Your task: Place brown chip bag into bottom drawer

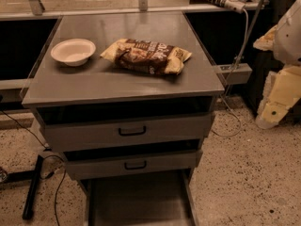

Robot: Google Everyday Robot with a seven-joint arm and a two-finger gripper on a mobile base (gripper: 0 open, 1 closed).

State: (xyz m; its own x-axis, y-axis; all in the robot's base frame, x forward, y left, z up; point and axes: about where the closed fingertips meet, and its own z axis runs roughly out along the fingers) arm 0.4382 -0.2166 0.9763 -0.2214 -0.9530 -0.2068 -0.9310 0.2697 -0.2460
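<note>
The brown chip bag lies flat on the grey cabinet top, right of centre, with nothing holding it. The bottom drawer is pulled out toward me at the foot of the cabinet, and its flat floor shows bare. My gripper shows as pale yellow and white parts at the right edge of the view. It is beside the cabinet, above the level of its top and well apart from the bag.
A white bowl sits on the cabinet top left of the bag. Two higher drawers with black bar handles are slightly ajar. A black stand leg and cables lie on the speckled floor at left. A cable hangs at back right.
</note>
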